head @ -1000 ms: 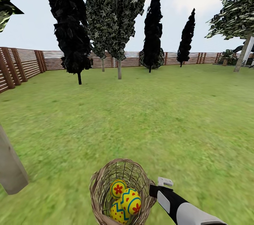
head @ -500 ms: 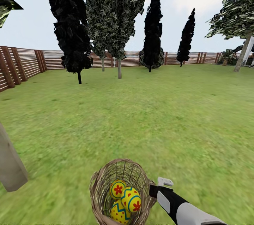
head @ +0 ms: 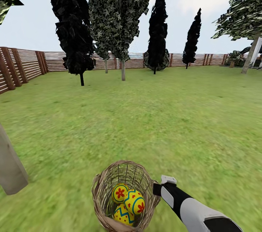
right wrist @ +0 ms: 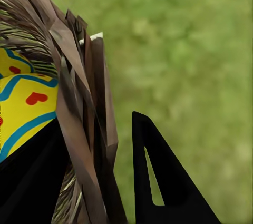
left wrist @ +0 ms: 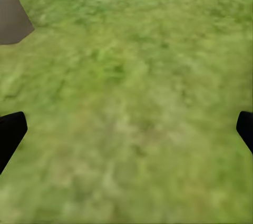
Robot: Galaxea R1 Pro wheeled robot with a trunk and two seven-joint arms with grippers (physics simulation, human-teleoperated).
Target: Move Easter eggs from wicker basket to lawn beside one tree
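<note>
The wicker basket (head: pixel 123 195) is at the near edge of the head view, a little left of centre, over the lawn (head: pixel 174 122). It is round and brown, woven openly enough that grass shows through its far wall, with a thick braided rim and a body that narrows downward. Inside lie the three Easter eggs (head: pixel 127 203), bright yellow: the far-left one carries a red flower, the one on the right has a blue band and red marks, and the nearest one shows a blue zigzag. They are bunched together and touching.

The right arm reaches in from the near right, and the right gripper (head: pixel 157 190) meets the basket's right rim. In the right wrist view the basket's wall (right wrist: pixel 87 129) stands between the two dark fingers (right wrist: pixel 163 182), one outside and one inside beside a yellow egg (right wrist: pixel 23 103) with blue lines and a red heart-like mark; the gripper is clamped on that rim.

In the left wrist view the left gripper (left wrist: pixel 126 129) has its dark fingertips (left wrist: pixel 10 132) at opposite edges, spread wide over bare grass with nothing between them; a grey-brown surface (left wrist: pixel 11 16) cuts one corner.

A pale trunk (head: pixel 10 170) stands at the near left. Far across the grass stand black cypress-like trees (head: pixel 72 24), a speckled green tree (head: pixel 118 17) with a pale trunk, and another speckled tree (head: pixel 243 10) at the far right. A brown slatted fence (head: pixel 29 65) closes the garden.
</note>
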